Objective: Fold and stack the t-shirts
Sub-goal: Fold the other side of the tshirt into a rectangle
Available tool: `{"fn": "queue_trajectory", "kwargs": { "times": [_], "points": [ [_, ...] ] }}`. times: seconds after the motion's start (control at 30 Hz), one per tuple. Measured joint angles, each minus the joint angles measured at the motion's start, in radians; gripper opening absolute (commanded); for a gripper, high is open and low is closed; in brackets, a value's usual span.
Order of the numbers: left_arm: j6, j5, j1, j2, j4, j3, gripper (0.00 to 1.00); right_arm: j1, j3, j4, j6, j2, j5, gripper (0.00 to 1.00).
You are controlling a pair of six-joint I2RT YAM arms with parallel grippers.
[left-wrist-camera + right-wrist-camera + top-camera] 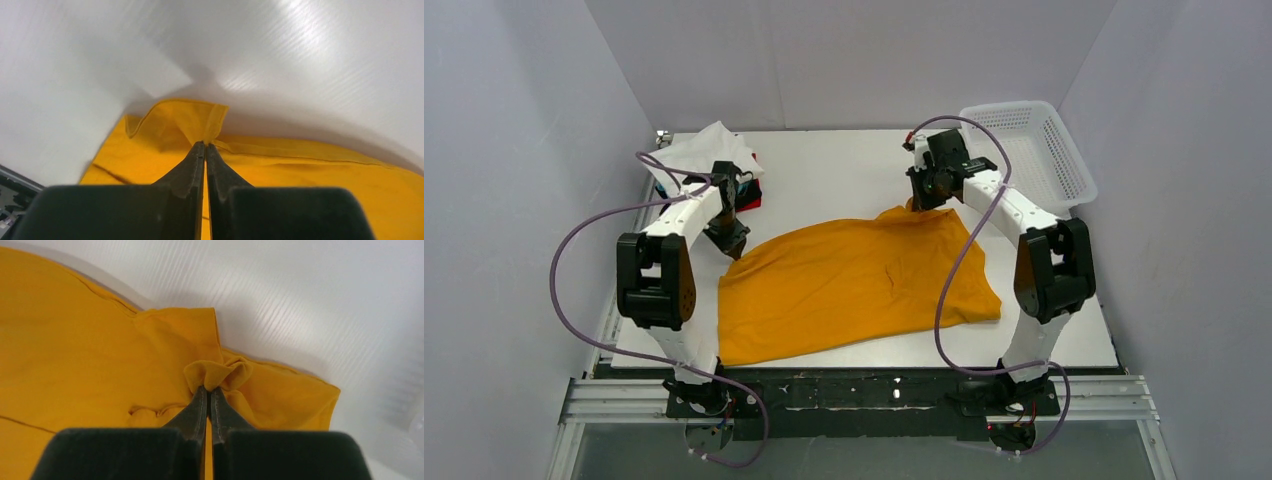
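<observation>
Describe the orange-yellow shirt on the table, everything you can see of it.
The orange-yellow shirt is plain, soft cloth with no print showing and a stitched hem along its edges. It lies unfolded and mostly flat, skewed across the middle of the white table, with a few creases near its centre. Its two far corners are pinched up into small bunches: the left gripper is shut on one, the right gripper on the other.
</observation>
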Motion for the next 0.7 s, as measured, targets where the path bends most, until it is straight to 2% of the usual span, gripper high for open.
{"fn": "queue_trajectory", "kwargs": {
  "times": [0.37, 0.53, 0.7],
  "points": [
    [-0.009, -0.014, -0.094, -0.310, 0.004, -0.258, 0.00, 0.043, -0.360, 0.004, -0.031, -0.338, 0.070, 0.01],
    [-0.021, -0.021, -0.147, -0.476, -0.004, -0.373, 0.00, 0.050, -0.433, -0.008, -0.008, -0.447, 0.136, 0.01],
    [-0.023, -0.018, -0.160, -0.567, -0.019, -0.459, 0.00, 0.064, -0.483, -0.028, 0.016, -0.496, 0.209, 0.04]
  ]
}}
